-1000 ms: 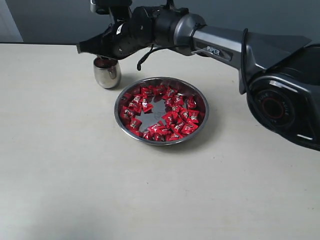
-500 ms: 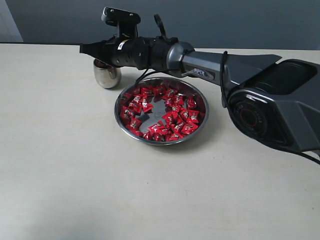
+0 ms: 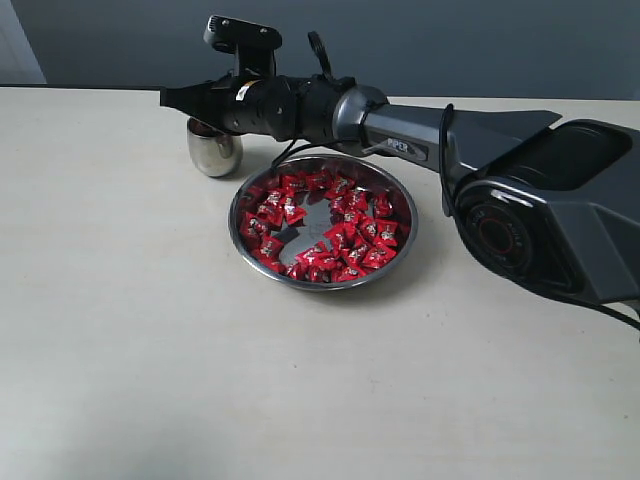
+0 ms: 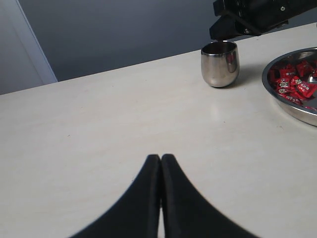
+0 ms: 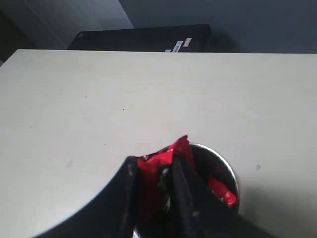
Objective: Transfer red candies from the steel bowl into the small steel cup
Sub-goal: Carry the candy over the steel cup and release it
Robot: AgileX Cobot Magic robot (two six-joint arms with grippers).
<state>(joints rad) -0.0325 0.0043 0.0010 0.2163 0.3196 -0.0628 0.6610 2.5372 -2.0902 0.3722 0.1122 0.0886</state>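
The right gripper, clamped on 1 red candy, hangs with the small steel cup just below its tips. The left gripper, pressed together, sits farther off.

My right arm is grey metal and black casing, marked PIPER in white, with a black cable and a red-ringed round joint. My left claw has smooth, tapered black fingers.

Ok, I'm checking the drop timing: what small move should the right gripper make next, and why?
Probably open the right gripper: it holds a red candy that seems to sit above the mouth of the cup, so releasing should drop it in.
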